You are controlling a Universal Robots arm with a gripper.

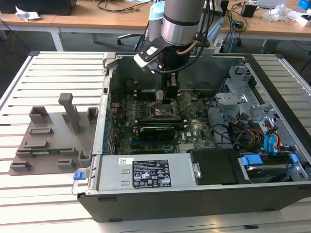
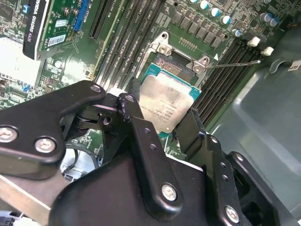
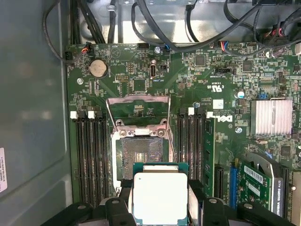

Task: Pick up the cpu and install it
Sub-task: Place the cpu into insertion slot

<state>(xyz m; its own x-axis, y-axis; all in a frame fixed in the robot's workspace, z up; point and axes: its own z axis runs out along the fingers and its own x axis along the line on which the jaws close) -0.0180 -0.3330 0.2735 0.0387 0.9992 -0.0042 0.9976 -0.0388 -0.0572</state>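
The cpu is a small square chip with a silvery top and green edge, and my gripper is shut on it, one black finger on each side. It hovers just beside the open socket, whose metal frame is flipped up. In the second wrist view the cpu sits tilted between the fingers, over the socket and its lever. In the exterior view my gripper reaches down into the open computer case, right above the socket.
Memory slots flank the socket on both sides. A graphics card lies close in front of it, then the power supply box. Cables hang along the case wall. The drive cage stands on the exterior view's right, a grey fixture outside on its left.
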